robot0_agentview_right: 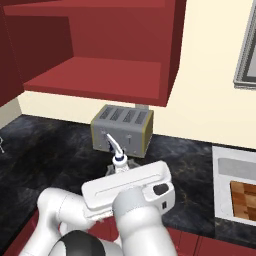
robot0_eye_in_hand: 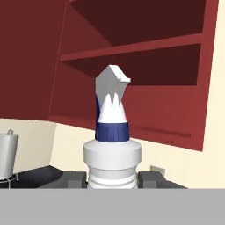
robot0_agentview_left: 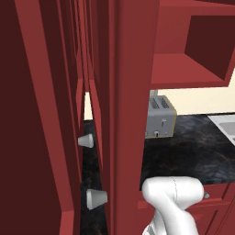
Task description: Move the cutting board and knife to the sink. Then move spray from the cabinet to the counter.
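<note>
Closest to your hand camera, the spray (robot0_eye_in_hand: 112,149) stands upright at lower center of the hand view, white body, dark blue collar, trigger nozzle pointing to the upper right. Your 2 dark fingers (robot0_eye_in_hand: 151,179) sit against either side of the bottle's body, so they are clamped on the spray. Behind it, across the top of that frame, you see the open-front cabinet (robot0_eye_in_hand: 145,66) with its dark red shelves.

In the right base view, the spray (robot0_agentview_right: 118,159) shows at center, just ahead of your white arm's hand, over the black marbled table (robot0_agentview_right: 50,150). Whether its base touches the table you cannot tell. A grey toaster (robot0_agentview_right: 123,128) sits just behind it, under the cabinet (robot0_agentview_right: 100,75). At the right edge you see the white sink (robot0_agentview_right: 235,192), with the checkered cutting board (robot0_agentview_right: 245,197) lying inside it.

In the left base view, the toaster (robot0_agentview_left: 160,117) sits at center right on the table (robot0_agentview_left: 183,147).
</note>
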Motion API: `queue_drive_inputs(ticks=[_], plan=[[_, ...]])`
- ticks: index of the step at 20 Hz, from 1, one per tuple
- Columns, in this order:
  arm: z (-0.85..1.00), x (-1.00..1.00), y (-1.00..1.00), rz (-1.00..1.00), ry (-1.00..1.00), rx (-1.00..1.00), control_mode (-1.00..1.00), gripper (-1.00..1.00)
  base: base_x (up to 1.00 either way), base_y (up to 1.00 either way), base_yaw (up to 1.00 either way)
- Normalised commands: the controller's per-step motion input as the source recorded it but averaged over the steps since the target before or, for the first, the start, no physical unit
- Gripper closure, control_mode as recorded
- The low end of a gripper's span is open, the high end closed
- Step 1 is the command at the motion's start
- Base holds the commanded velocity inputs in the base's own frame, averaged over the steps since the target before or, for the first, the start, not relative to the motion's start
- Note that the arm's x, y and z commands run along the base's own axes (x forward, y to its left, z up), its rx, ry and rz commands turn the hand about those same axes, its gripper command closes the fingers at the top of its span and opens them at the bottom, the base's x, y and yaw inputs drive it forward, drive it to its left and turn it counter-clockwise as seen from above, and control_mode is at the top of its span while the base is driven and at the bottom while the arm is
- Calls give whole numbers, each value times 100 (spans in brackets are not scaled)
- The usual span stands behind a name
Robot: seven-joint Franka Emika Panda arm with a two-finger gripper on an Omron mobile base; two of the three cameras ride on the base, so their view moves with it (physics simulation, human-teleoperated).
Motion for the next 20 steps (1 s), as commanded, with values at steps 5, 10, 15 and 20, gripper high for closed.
queue_drive_inputs(ticks=[5, 10, 15, 20], plan=[[-59, 46, 4, 0, -5, 2, -100, 100, 0, 0, 0], [-47, 55, 3, 0, 0, 8, -100, 100, 0, 0, 0], [-49, 53, 7, 0, 0, 7, -100, 100, 0, 0, 0], [-45, 44, 9, 0, -1, 2, -100, 100, 0, 0, 0]])
